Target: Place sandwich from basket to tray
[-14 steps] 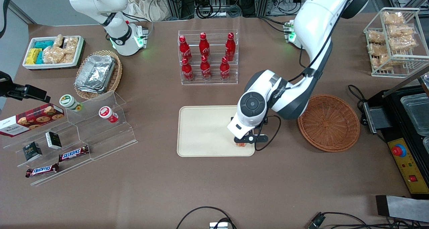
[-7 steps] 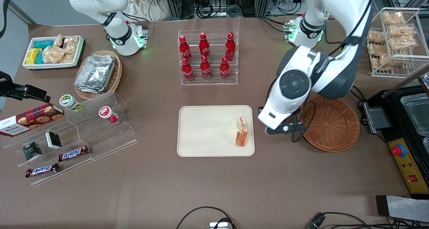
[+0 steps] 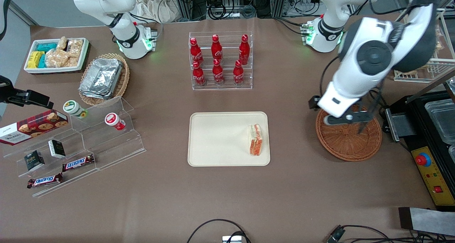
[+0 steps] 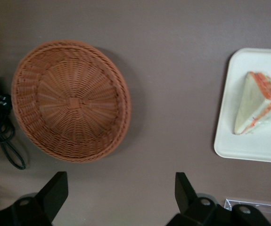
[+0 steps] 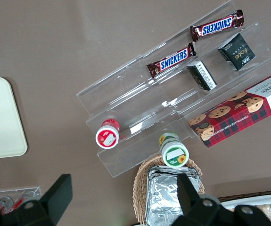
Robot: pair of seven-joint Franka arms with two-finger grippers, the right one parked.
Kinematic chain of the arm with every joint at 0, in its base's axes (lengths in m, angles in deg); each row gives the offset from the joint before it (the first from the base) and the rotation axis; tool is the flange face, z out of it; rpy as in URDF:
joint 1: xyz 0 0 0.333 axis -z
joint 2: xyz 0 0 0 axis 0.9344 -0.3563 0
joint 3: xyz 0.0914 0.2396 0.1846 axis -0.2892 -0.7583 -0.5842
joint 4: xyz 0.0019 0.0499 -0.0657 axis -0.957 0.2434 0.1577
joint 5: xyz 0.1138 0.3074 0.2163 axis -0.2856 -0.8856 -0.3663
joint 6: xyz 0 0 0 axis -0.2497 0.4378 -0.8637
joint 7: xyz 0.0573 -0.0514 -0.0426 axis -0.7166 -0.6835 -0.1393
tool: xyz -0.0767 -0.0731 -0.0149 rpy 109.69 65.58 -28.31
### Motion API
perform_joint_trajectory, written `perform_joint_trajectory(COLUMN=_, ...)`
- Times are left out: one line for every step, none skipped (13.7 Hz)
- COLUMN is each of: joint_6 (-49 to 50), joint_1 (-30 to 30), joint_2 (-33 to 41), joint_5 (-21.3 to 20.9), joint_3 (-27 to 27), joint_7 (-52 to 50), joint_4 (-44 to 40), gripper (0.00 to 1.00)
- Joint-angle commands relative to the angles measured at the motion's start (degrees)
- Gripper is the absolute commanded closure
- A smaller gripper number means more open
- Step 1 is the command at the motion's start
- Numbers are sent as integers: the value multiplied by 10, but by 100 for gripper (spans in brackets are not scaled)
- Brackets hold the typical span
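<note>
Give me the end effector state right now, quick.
Left end effector: open, holding nothing, raised above the basket; the sandwich lies on the tray.

Front overhead; wrists downward; both show tray (image 3: 213,136).

Six red cola bottles (image 3: 217,60), acrylic rack (image 3: 220,83)

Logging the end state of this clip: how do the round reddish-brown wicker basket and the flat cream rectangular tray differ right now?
The round reddish-brown wicker basket is woven and bowl-like; the flat cream rectangular tray is smooth with a low rim. The basket holds nothing; the tray carries the triangular white-bread sandwich. The open gripper hangs over the basket, not the tray. Both rest on the brown table.
</note>
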Motion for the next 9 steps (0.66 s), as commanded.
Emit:
perform_joint_trajectory(joint_6=52, joint_1=-61, joint_2=9, joint_5=19, joint_3=5, joint_7=57, joint_4=-40, gripper=0)
perform_joint_trajectory(joint_6=79, joint_1=-71, joint_2=1, joint_5=15, joint_3=3, joint_7=61, joint_4=-70, gripper=0)
perform_joint_trajectory(joint_6=95, joint_1=-83, joint_2=-6, joint_5=15, joint_3=3, joint_7=64, joint_4=-91, gripper=0)
perform_joint_trajectory(joint_6=98, joint_1=-97, joint_2=-10, joint_5=15, joint_3=3, joint_7=68, joint_4=-105, gripper=0)
perform_joint_trajectory(joint_6=98, joint_1=-111, joint_2=-16, joint_5=19, joint_3=3, joint_7=68, joint_4=-116, gripper=0)
perform_joint_trajectory(joint_6=98, joint_1=-122, joint_2=-23, joint_5=19, joint_3=3, joint_7=68, joint_4=-127, gripper=0)
perform_joint_trajectory(joint_6=98, joint_1=-125, joint_2=-30, joint_5=18, joint_3=4, joint_7=67, joint_4=-136, gripper=0)
perform_joint_trajectory(joint_6=99, joint_1=-125, joint_2=-34, joint_5=13, joint_3=4, joint_7=66, joint_4=-142, gripper=0)
perform_joint_trajectory(joint_6=100, joint_1=-124, joint_2=-34, joint_5=14, joint_3=4, joint_7=66, joint_4=-141, gripper=0)
